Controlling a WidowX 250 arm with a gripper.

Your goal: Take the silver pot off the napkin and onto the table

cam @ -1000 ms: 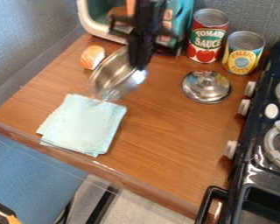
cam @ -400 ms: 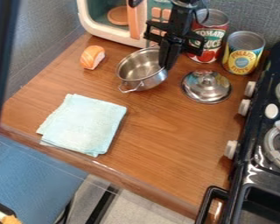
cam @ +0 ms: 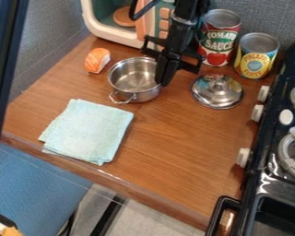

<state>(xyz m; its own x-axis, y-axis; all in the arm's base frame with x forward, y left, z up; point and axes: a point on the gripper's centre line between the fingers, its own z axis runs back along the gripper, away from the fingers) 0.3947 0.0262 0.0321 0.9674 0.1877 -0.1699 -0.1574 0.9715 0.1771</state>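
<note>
My black gripper (cam: 163,78) hangs at the right side of the silver pot (cam: 133,81), its tips over the pot's right rim. Level and upright, the pot appears to rest on the brown wooden table (cam: 168,138), with a wire handle toward the camera. The light blue napkin (cam: 88,131) lies flat at the left front, with bare wood between it and the pot.
A sushi toy (cam: 97,60) is left of the pot; a metal lid (cam: 217,91) is to its right. Two cans, tomato sauce (cam: 219,39) and pineapple (cam: 256,55), stand behind. A toy microwave (cam: 110,31) is at the back, the stove (cam: 279,152) at the right.
The pot, tilted and blurred near the napkin's back edge at first, moved back and right with the gripper. Since then both have come slightly left and toward the camera, and the pot is more level.
</note>
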